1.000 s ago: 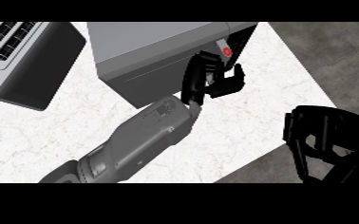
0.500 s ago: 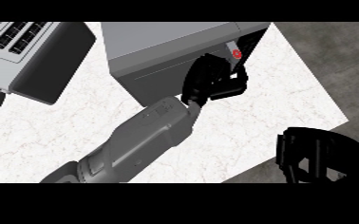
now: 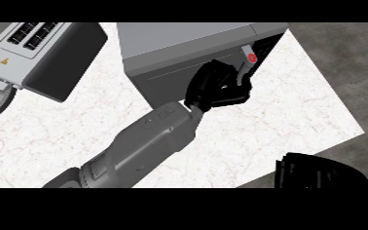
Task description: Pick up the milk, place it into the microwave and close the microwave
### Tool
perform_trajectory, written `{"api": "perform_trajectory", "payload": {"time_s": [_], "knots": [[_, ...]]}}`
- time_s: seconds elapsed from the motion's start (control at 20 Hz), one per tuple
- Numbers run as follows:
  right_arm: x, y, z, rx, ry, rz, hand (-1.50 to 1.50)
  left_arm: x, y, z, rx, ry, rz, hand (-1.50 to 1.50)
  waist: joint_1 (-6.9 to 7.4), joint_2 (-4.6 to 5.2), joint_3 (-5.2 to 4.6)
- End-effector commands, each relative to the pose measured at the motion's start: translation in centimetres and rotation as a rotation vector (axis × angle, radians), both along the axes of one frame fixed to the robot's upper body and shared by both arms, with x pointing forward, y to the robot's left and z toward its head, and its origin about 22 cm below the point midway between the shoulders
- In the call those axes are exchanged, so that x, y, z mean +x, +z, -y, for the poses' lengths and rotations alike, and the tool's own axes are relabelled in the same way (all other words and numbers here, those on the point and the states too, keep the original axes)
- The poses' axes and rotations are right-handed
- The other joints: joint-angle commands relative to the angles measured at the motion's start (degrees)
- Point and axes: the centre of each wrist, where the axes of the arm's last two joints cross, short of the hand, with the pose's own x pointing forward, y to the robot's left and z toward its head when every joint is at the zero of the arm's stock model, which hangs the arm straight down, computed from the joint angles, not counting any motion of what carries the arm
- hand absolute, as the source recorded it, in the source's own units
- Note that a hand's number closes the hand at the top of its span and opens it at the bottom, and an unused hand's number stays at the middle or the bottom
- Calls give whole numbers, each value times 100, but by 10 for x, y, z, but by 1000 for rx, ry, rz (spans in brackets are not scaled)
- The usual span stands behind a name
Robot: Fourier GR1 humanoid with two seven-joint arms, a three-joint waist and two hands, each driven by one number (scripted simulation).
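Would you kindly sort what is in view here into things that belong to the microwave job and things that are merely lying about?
Belonging to the job:
- microwave, grey box on the counter
- left hand, at the microwave's front, by the panel with the red button
- milk: not visible

Lying about:
- toaster, at the left
- right hand, idle at the lower right edge
- counter
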Motion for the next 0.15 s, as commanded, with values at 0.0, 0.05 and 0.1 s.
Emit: {"api": "perform_trajectory", "payload": {"time_s": [0.0,0.05,0.1], "knots": [[-12,0,-9,14,-7,2,150,23,-40,-58,-11,228,-136,150,236,78,-32],[-15,0,-10,9,-15,4,150,23,-41,-58,-18,221,-130,150,237,64,-34],[-18,2,-13,30,-10,9,150,22,-43,-55,-17,219,-140,150,194,67,-30]]}}
